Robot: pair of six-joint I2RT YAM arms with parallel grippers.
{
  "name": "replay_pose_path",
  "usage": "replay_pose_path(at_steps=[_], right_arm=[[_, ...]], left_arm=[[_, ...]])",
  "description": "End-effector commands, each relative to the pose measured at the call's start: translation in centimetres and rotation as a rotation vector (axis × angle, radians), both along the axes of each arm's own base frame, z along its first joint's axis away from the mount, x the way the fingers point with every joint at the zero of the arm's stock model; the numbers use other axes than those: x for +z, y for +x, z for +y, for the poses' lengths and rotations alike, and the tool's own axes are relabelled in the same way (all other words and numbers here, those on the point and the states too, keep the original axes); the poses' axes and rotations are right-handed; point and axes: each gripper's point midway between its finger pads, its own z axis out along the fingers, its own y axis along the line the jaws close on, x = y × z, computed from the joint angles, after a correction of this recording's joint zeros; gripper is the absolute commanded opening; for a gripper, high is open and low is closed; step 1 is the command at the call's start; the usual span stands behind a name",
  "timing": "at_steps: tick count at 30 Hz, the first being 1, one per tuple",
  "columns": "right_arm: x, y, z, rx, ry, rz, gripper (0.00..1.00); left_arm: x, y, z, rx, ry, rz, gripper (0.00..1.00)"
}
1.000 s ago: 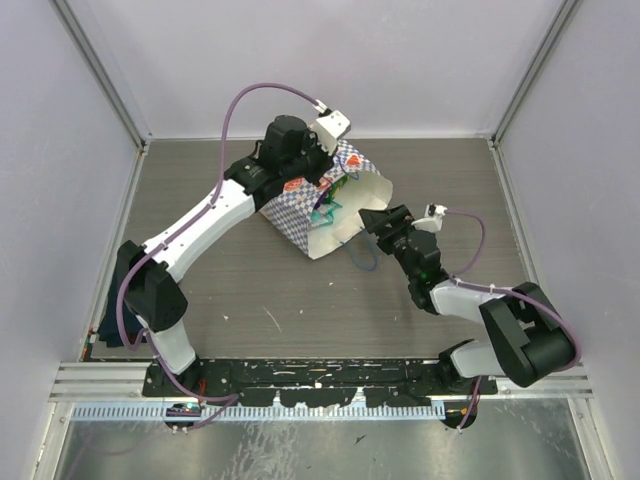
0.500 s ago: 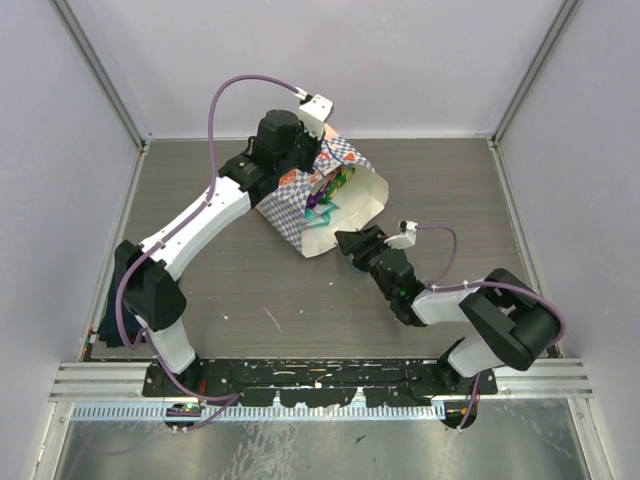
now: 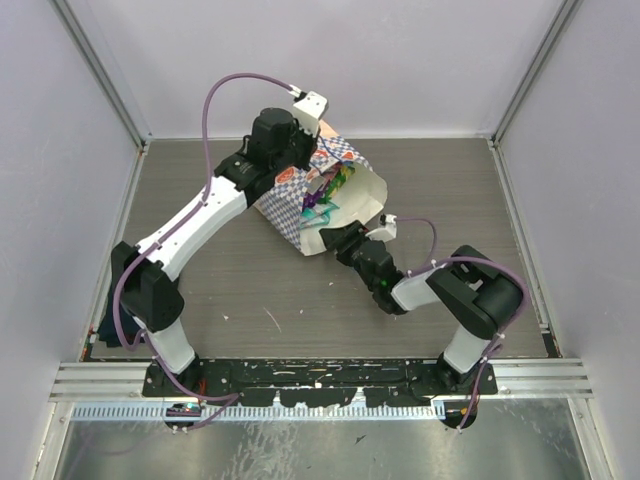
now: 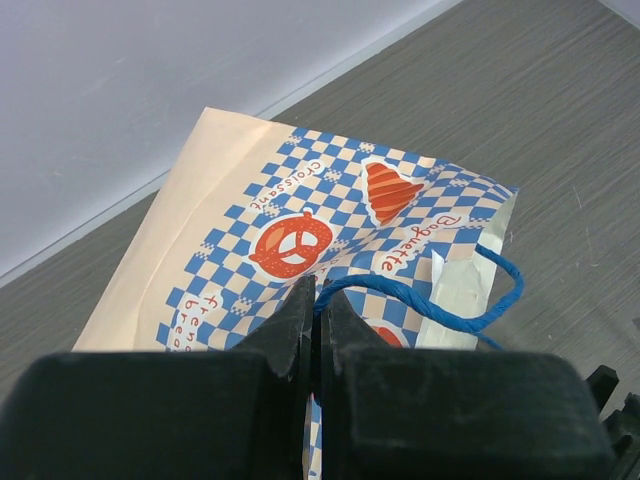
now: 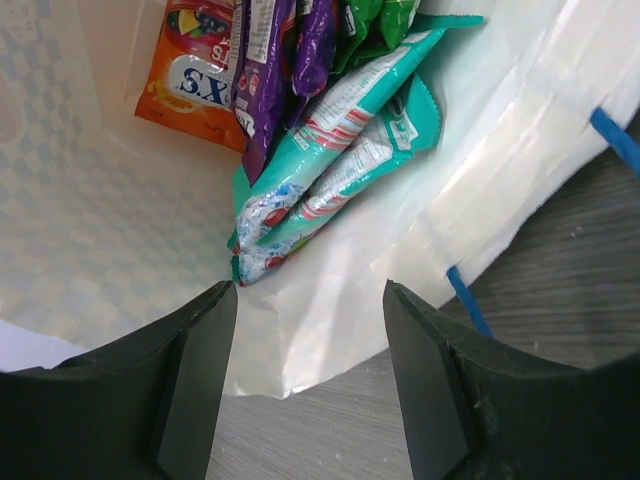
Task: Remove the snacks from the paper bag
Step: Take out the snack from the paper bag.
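From above, we see a grey wood-grain surface [image 3: 250, 290] with two robot arms reaching inward. A cream paper bag [image 3: 285, 210] with blue-white checks and orange bakery motifs lies tipped on its side near the middle of the surface, its open mouth facing the right arm.

The left claw [image 4: 316, 295] is pressed together, pinching the bag's blue cord handle [image 4: 395, 289] at the upper edge of the bag.

The right claw [image 5: 310, 295] sits low at the bag's mouth. Its two dark fingers [image 5: 190, 370] are spread apart and hold nothing. We look between them straight into the bag.

The candy packets [image 5: 330, 140] are all inside the bag, bunched toward its back. Two teal packets [image 5: 345, 130] lie nearest, with their lower ends just beyond the gap between the fingers. Behind them stand purple packets [image 5: 275, 70], an orange packet [image 5: 195, 65] to their left, and green packets [image 5: 375, 25] at the top edge of the view.
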Motion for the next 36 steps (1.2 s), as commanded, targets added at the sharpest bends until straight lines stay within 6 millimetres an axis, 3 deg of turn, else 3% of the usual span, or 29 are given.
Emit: replay_pose_path(at_steps=[1,3,10,14,21,29,31,35,36], right_arm=[[3.4,1.6,1.9,0.010,0.087,-0.092,0.66],[3.7,2.4,2.1,0.001,0.099,-0.098,0.66],[1.5,6.1,3.8,0.011,0.116,-0.001,0.68],[0.4,7.5,5.3,0.021,0.107,0.063,0.70],[-0.8,9.4,6.0,-0.012,0.054,0.097,0.66],[-1.2,10.8,7.2,0.016,0.011,0.081,0.48],[-1.3,11.1,7.1,0.020,0.003,0.086,0.36],[-1.3,11.1,6.8,0.048,0.024,0.115,0.02],[-1.0,11.1,6.7,0.050,0.031,0.122,0.01]], left_arm=[[6.5,0.0,2.2,0.052,-0.108,-0.143,0.00],[6.6,0.0,2.5,0.055,-0.113,-0.145,0.00],[5.9,-0.2,2.3,0.034,-0.129,-0.133,0.00],[5.5,-0.1,2.0,0.022,-0.126,-0.123,0.00],[5.2,-0.1,1.6,0.004,-0.126,-0.112,0.00],[5.0,0.0,2.1,0.028,-0.109,-0.113,0.00],[4.8,0.1,2.2,0.033,-0.101,-0.112,0.00],[4.5,0.5,2.4,0.050,-0.080,-0.108,0.00],[4.4,0.6,2.5,0.056,-0.074,-0.110,0.00]])
